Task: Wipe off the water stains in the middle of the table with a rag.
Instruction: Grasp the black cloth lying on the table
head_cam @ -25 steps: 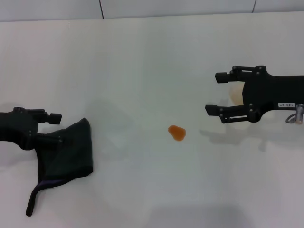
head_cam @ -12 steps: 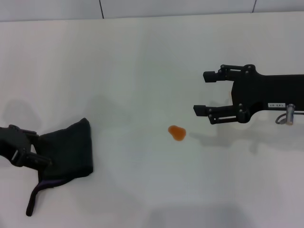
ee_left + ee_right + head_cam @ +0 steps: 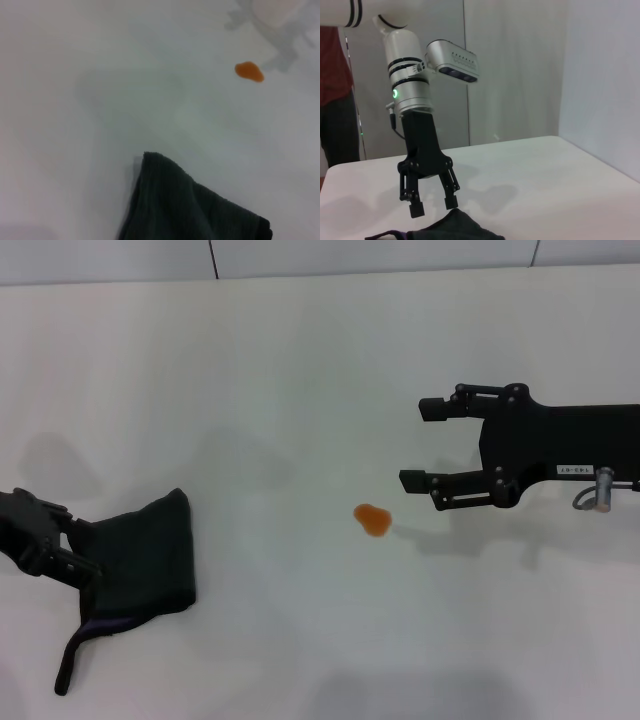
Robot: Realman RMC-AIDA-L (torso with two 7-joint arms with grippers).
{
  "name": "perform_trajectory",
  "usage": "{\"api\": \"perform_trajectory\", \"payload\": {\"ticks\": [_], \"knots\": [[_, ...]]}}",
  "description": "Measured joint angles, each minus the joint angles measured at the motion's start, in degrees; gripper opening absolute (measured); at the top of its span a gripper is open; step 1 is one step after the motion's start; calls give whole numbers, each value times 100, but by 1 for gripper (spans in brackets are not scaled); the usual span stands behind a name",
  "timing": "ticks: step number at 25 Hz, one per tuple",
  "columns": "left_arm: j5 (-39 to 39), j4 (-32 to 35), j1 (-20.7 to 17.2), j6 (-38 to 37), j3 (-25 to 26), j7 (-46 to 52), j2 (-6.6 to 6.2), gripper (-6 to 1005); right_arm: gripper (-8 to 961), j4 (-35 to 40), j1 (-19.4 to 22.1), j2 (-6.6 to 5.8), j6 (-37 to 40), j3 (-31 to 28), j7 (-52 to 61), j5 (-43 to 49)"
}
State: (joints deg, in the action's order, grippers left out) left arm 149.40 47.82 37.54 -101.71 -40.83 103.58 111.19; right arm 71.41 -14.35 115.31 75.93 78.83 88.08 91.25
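The water stain is a small orange blob near the middle of the white table; it also shows in the left wrist view. The dark rag lies flat at the near left, its thin tail pointing toward the front edge. It also shows in the left wrist view. My left gripper is open at the rag's left edge. In the right wrist view it hangs just above the rag, with nothing held. My right gripper is open and empty, just right of the stain and a little beyond it.
The table's far edge meets grey wall panels. In the right wrist view a person in a red shirt stands beyond the table behind my left arm. Bare table lies between the rag and the stain.
My left gripper has drawn back and turned from the rag's far left corner to its left edge. My right gripper has moved left, closer to the stain. The rag and stain have not moved.
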Motion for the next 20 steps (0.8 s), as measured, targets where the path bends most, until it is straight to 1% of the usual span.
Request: {"api": "perform_trajectory", "payload": {"ticks": [2, 6, 11, 15, 20], "knots": [[67, -6, 41, 25, -45, 11, 23, 884, 827, -14, 3, 0, 0, 9, -2, -4], [254, -57, 116, 133, -88, 15, 118, 884, 827, -53, 12, 0, 0, 18, -40, -11], [307, -62, 148, 262, -126, 17, 203, 884, 827, -79, 31, 0, -7, 90, -138, -35], [335, -68, 166, 383, -299, 17, 274, 884, 827, -87, 34, 0, -9, 137, -189, -128], [345, -71, 197, 480, -394, 15, 351, 884, 828, -91, 84, 0, -7, 147, -228, -158]]}}
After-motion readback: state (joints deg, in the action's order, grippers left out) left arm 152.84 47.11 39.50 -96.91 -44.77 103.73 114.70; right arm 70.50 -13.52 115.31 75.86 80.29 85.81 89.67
